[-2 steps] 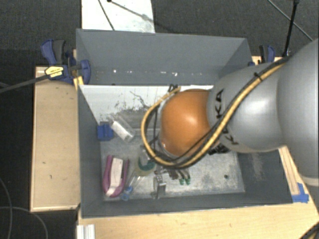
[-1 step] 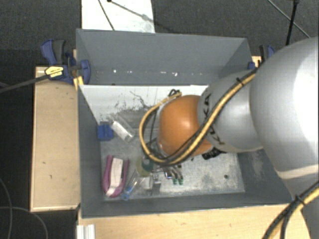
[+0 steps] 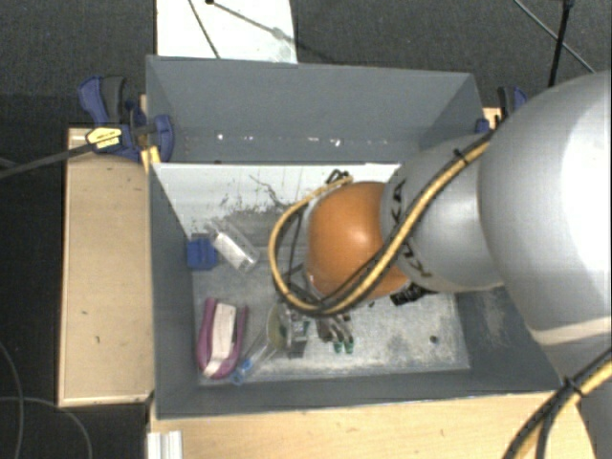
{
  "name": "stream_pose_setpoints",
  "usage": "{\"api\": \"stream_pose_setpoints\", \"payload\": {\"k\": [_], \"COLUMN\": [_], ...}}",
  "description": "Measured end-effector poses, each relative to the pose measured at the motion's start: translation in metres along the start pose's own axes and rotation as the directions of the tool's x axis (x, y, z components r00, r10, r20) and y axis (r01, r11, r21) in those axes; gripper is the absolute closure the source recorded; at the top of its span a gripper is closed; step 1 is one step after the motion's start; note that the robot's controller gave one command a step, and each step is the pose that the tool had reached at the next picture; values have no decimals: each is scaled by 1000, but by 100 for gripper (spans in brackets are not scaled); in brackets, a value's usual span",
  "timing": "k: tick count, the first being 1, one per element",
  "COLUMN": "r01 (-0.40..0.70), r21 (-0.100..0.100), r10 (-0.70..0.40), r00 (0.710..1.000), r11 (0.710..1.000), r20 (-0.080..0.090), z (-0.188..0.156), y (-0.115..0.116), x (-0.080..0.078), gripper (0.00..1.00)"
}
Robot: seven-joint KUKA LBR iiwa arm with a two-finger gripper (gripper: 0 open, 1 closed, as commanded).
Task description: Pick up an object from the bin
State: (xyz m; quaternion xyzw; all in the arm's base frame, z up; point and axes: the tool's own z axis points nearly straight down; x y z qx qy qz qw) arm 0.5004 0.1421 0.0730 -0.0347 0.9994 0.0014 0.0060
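Purple-and-white packet (image 3: 220, 338), lying at the grey bin's (image 3: 170, 290) lower-left corner near the end effector (image 3: 311, 331), whose opening cannot be told, looks light, soft and best pinched across its narrow middle.

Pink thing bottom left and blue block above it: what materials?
Pink thing: likely plastic or rubber, glossy; white strip along its middle. Blue block: maybe foam or plastic, matte; even colour, no glint. Neither certain.
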Motion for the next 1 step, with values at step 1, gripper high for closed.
{"api": "stream_pose_setpoints", "payload": {"k": [1], "r01": [-8], "r21": [0], "r10": [8], "r00": [1000], "r11": [1000], "r20": [-3], "z": [-151], "y": [5], "x": [10], "gripper": [100]}}
